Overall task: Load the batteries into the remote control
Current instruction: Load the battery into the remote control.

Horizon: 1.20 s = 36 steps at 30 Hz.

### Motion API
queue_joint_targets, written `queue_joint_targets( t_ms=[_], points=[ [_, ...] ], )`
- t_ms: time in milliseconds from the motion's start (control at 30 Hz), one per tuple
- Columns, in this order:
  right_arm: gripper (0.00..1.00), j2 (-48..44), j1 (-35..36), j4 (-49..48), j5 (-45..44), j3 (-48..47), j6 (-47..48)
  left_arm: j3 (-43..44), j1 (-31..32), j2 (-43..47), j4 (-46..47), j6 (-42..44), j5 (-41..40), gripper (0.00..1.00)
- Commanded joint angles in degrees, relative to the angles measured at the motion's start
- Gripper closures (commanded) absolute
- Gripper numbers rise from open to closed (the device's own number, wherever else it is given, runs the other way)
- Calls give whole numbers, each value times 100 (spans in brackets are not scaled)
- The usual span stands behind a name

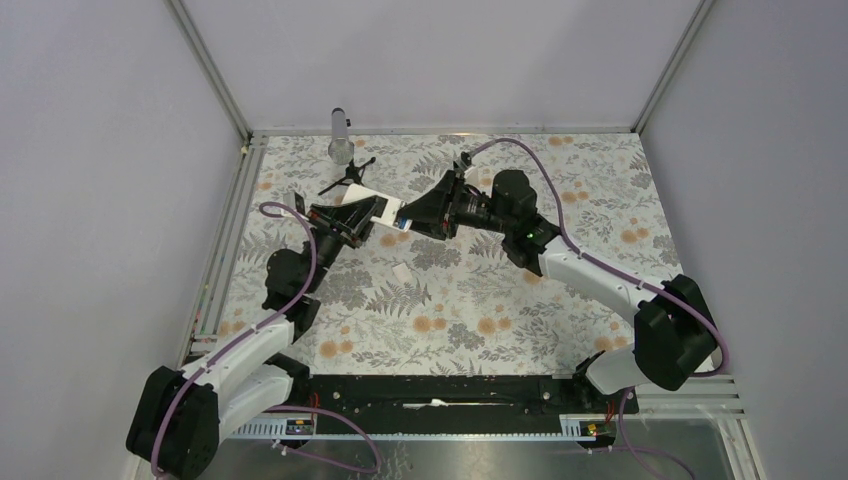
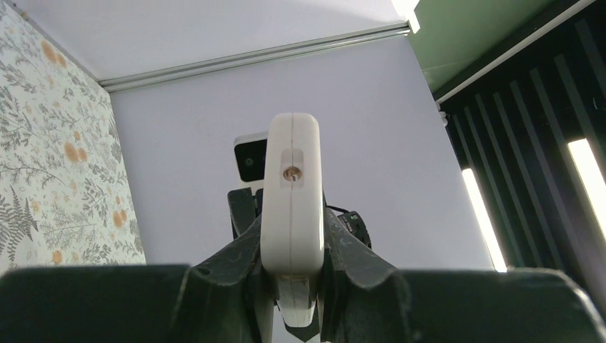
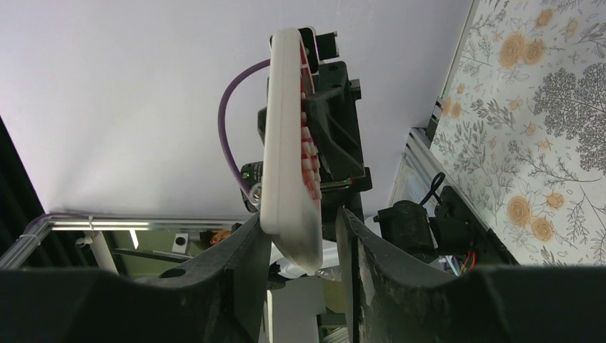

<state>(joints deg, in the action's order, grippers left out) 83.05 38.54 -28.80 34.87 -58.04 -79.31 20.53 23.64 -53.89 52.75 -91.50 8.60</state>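
Observation:
The remote control (image 1: 374, 210) is held in the air between both arms, above the far middle of the table. My left gripper (image 1: 352, 222) is shut on it; in the left wrist view the white remote (image 2: 291, 186) stands end-on, clamped between both fingers (image 2: 236, 250). My right gripper (image 1: 412, 218) is open around the other end. In the right wrist view the remote (image 3: 286, 143) shows its red buttons (image 3: 309, 150); it touches the left finger (image 3: 246, 250), with a gap to the right one. A bluish spot (image 1: 402, 222) shows at that end. No battery is clearly visible.
A small flat white cover piece (image 1: 401, 272) lies on the floral table in front of the grippers. A clear upright tube (image 1: 340, 135) and a small black stand (image 1: 348, 176) are at the back left. Metal rails (image 1: 225, 250) and grey walls close the sides.

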Motion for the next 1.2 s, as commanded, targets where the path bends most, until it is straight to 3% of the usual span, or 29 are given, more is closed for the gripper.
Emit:
queue_joint_targets(
  t_ms=[0, 100, 300, 433, 600, 833, 1167],
  points=[
    [55, -105, 95, -350, 133, 108, -85, 315, 27, 17, 863, -9, -172, 100],
    [51, -92, 99, -363, 124, 45, -85, 289, 27, 22, 868, -14, -187, 100],
    [13, -156, 94, -282, 115, -189, 30, 197, 27, 109, 697, 20, -167, 100],
    [5, -232, 94, -302, 119, -309, 139, 116, 27, 156, 632, 19, -174, 100],
    [6, -199, 89, -307, -104, -326, -57, 78, 27, 217, 631, 25, -162, 100],
    [21, 64, 66, -722, -102, -327, -654, 21, 27, 378, 583, 130, -110, 100],
    [27, 125, 77, -461, -1, -351, -685, 20, 27, 354, 690, 159, -93, 100]
  ],
)
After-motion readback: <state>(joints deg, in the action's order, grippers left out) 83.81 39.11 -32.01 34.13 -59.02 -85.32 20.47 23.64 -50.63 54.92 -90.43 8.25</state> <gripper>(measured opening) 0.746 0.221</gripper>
